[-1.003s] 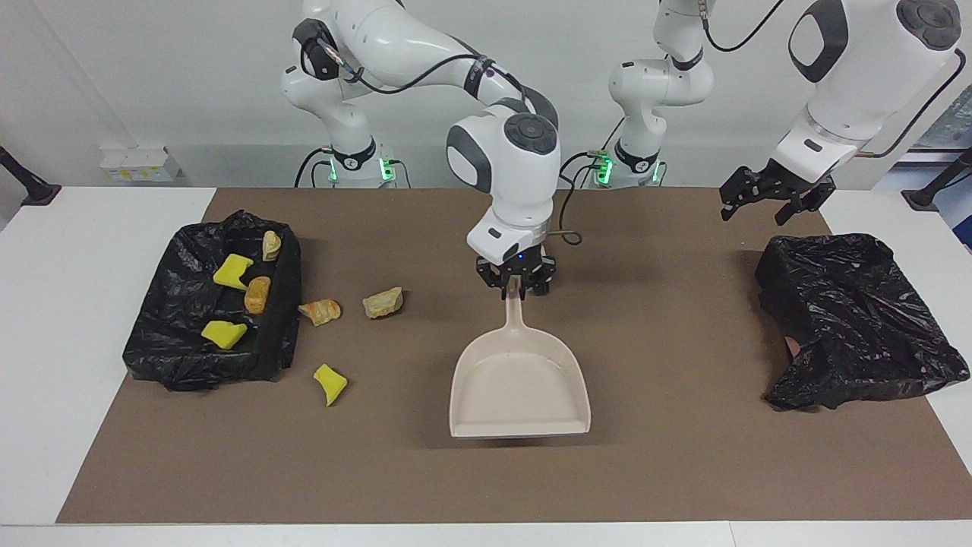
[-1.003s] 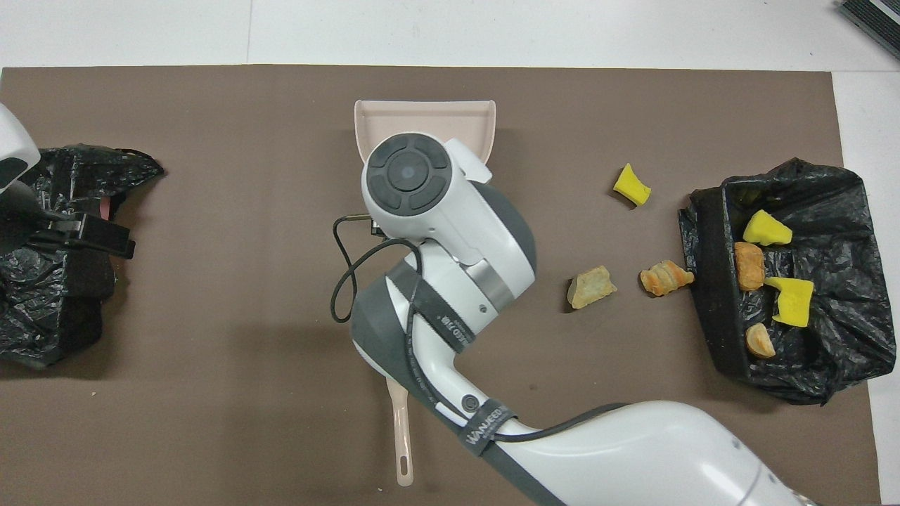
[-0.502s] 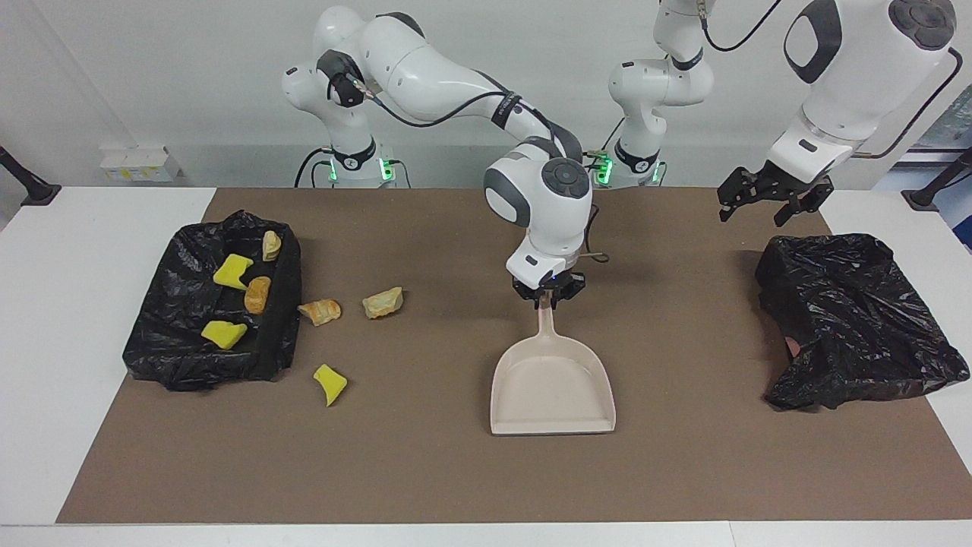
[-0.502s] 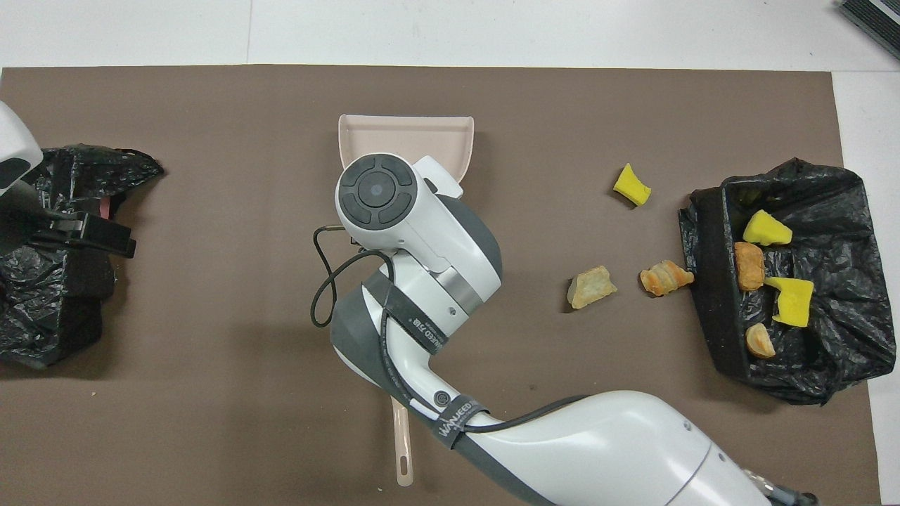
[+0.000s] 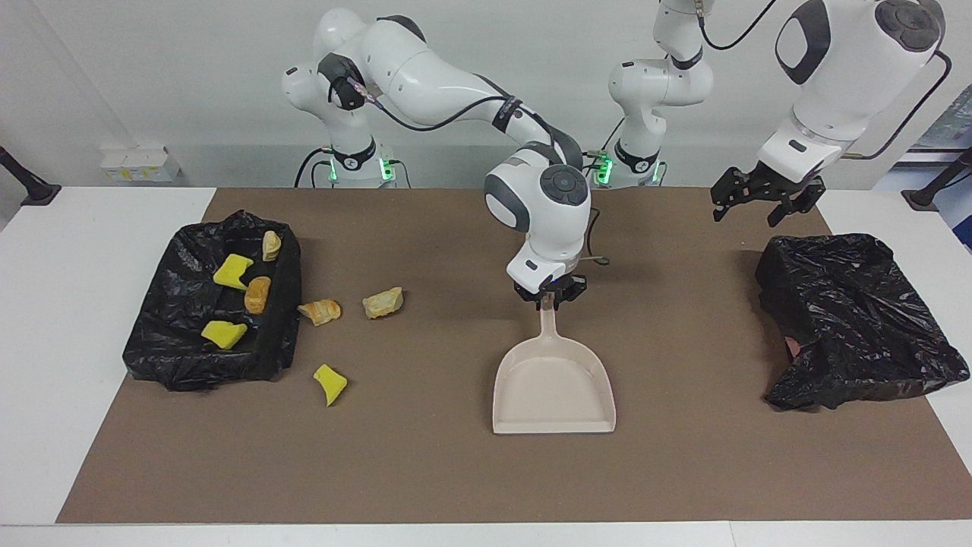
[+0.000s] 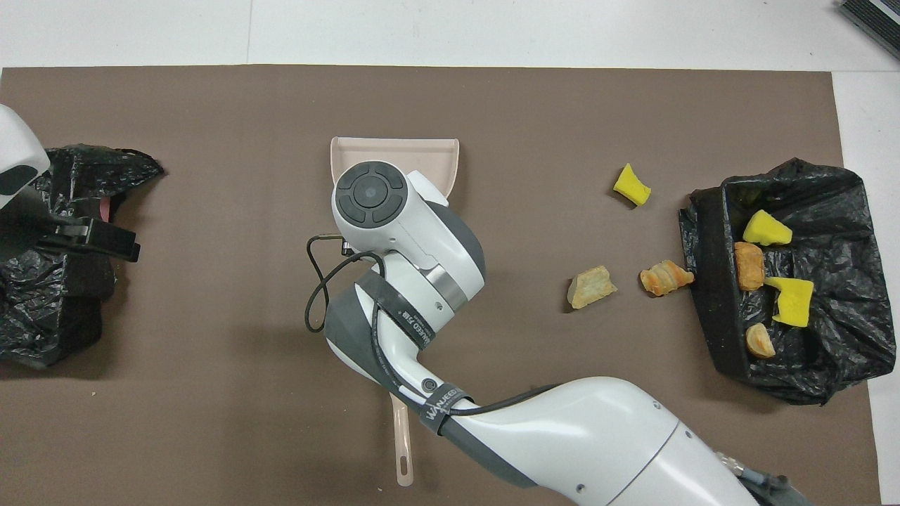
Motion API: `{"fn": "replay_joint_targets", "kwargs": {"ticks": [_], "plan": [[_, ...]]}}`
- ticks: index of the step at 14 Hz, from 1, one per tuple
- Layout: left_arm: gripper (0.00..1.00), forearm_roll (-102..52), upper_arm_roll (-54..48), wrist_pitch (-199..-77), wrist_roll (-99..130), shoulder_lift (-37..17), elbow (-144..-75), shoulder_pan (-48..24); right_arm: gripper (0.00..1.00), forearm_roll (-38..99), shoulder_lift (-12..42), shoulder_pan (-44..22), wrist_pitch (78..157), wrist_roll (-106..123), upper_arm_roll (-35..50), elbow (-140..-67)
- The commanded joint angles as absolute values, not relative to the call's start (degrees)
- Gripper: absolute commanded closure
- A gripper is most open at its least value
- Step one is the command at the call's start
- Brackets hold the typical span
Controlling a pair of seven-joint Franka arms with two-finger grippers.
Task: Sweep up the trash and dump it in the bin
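A beige dustpan [image 5: 553,389] lies flat mid-mat, mouth pointing away from the robots. My right gripper [image 5: 548,298] is shut on the top of its handle; in the overhead view the arm hides the handle and only the pan's lip [image 6: 394,149] shows. Loose trash lies on the mat: a yellow wedge [image 5: 330,384] and two tan chunks [image 5: 320,311] [image 5: 383,301]. A black-bagged bin [image 5: 175,365] at the right arm's end holds several more pieces. My left gripper [image 5: 759,202] hangs open near the other black bag [image 5: 858,327].
A thin beige handle with a hole in its end [image 6: 401,450] pokes out from under the right arm, nearer to the robots; the rest of it is hidden. The brown mat [image 5: 683,471] covers most of the white table.
The right arm has carried the dustpan toward the left arm's end and brought it down onto the mat. The left gripper has drifted slightly. The trash has not moved.
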State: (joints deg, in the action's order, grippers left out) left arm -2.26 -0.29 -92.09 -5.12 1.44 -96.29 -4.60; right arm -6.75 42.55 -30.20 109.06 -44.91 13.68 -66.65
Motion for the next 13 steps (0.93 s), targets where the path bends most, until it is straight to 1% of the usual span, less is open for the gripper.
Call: {"fn": "replay_joint_targets", "kwargs": {"ticks": [1,2,5,6,7,10,13], "plan": [[0.00,-0.97,0.26,-95.00,-5.27,3.16,-99.22,-6.50,0.18,-4.92,41.58,-29.18,108.11,-45.35,14.32,-65.74],[0.00,-0.97,0.26,-95.71,-5.27,3.25,-99.75,-7.11,0.13,-4.05,39.57,-29.18,107.24,-45.35,14.41,-67.05],[0.00,-0.97,0.26,-98.52,-4.75,2.99,-100.98,-8.52,0.04,-2.55,33.16,-29.09,103.99,-45.44,14.41,-72.31],[0.00,-0.97,0.26,-99.31,-4.57,2.55,-101.16,-9.66,0.02,-2.46,30.26,-28.92,103.45,-45.44,14.41,-75.03],[0.00,-0.97,0.26,-100.36,-4.14,2.11,-101.86,-10.97,0.00,-2.46,27.19,-28.65,103.19,-45.35,14.41,-78.28],[0.00,-1.05,0.26,-107.30,0.51,1.85,-105.37,-14.49,0.00,-0.72,18.22,-28.56,102.83,-45.09,14.41,-87.95],[0.00,-1.05,0.26,-112.66,6.22,-2.09,-105.56,-18.71,0.00,2.80,12.67,-30.05,104.05,-45.26,14.50,-95.69]]}}
